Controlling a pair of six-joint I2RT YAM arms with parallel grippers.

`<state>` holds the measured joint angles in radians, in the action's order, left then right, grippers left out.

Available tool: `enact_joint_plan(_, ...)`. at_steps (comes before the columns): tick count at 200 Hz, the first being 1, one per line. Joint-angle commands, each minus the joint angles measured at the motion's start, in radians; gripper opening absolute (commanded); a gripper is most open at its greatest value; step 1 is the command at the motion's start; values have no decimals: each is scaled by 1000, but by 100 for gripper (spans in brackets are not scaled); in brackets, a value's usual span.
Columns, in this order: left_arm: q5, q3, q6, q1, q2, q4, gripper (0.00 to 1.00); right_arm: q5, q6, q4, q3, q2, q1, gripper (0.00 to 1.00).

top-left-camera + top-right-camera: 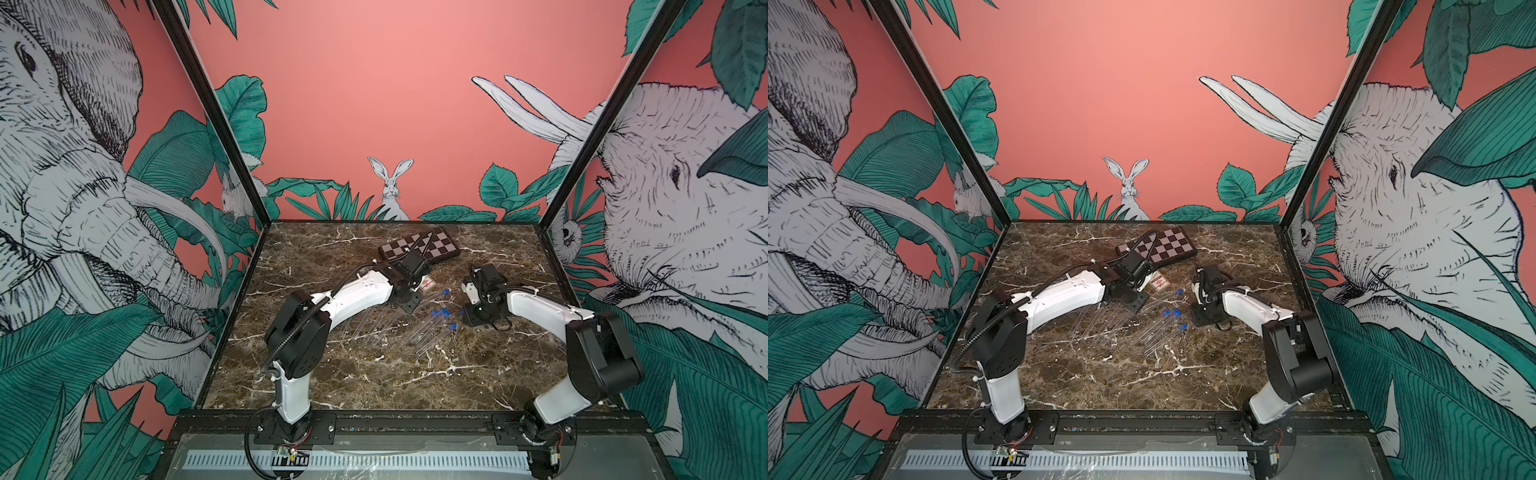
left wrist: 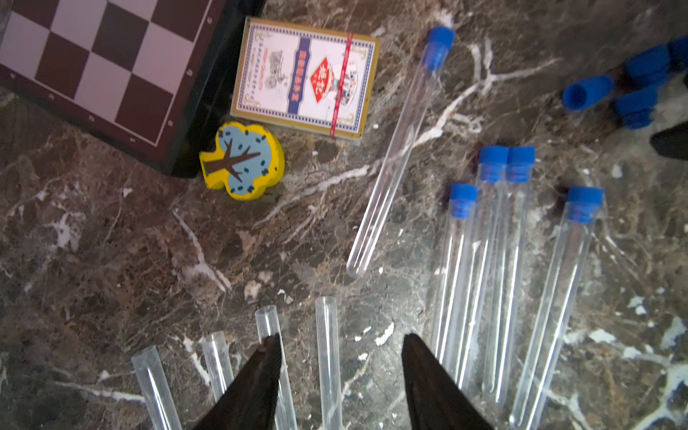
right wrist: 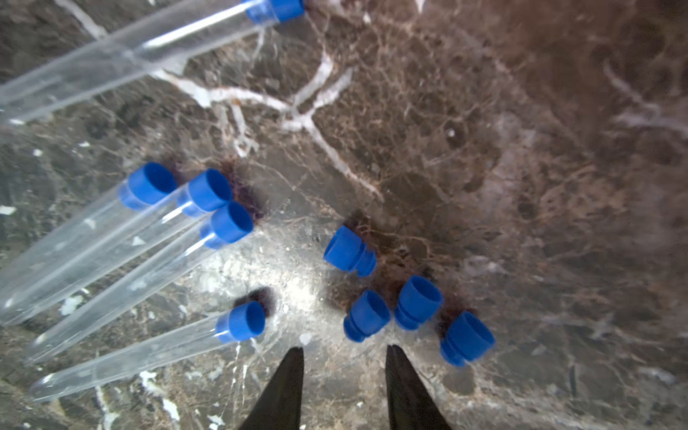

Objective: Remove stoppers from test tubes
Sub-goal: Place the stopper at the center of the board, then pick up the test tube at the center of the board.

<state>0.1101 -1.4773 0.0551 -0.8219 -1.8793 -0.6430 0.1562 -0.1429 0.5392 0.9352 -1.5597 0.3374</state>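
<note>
reaching in, you could knock the touching test tubes (image 2: 491, 253) rolling or scatter loose stoppers (image 3: 366, 314). your left gripper (image 2: 340, 337) and right gripper (image 3: 344, 348) both gape empty.

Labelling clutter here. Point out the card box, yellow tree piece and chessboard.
card box (image 2: 303, 80), left wrist view, middle of its printed face
yellow tree piece (image 2: 242, 161), left wrist view, its painted face
chessboard (image 2: 93, 63), left wrist view, its chequered top

The dark marble tabletop (image 1: 374, 374) carries a chessboard (image 2: 93, 67), a pack of cards (image 2: 303, 78) and a yellow tree-shaped block (image 2: 242, 162) close together. Five capped test tubes (image 2: 394, 156) lie flat near four open tubes (image 2: 327, 353). Four loose blue stoppers (image 3: 366, 314) lie beside them.
</note>
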Motion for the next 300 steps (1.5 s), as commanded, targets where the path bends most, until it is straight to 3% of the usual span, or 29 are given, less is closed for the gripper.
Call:
enact_joint_plan(1,-15,-60,-26,0,-35,-37,55,-17,-3,39,20,49,-5,40)
enact_joint_plan(59,-8,-238,-68,0,-191,-79,51,30,-28,26,-6,140,-12,52)
enact_joint_plan(113,-32,-390,-118,3,-325,-135,45,161,-137,-151,-101,194,-24,63)
enact_joint_plan(161,-56,-442,-130,2,-387,-151,44,184,-143,-175,-105,180,-38,72)
enact_joint_plan(300,-95,-445,-164,1,-461,-156,38,204,-141,-198,-128,184,-87,73)
